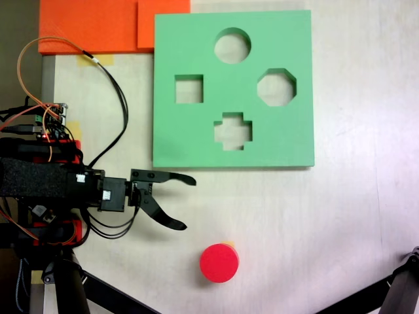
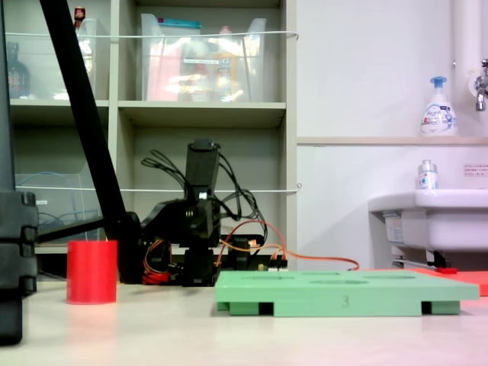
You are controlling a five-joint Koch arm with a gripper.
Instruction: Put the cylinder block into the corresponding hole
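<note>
In a fixed view the arm reaches level over the bench, its tool (image 1: 186,202) spread and empty; the cylinder block (image 1: 219,263) stands just ahead, the corresponding hole (image 1: 232,45) well beyond

A black hobby arm (image 1: 52,183) is wearing a curved two-pronged black pincer (image 1: 186,203), with small white labels showing on its boxy motors; orange and black cables (image 1: 111,85) are looping from a red-mounted circuit board (image 1: 52,121) at its base.
</note>
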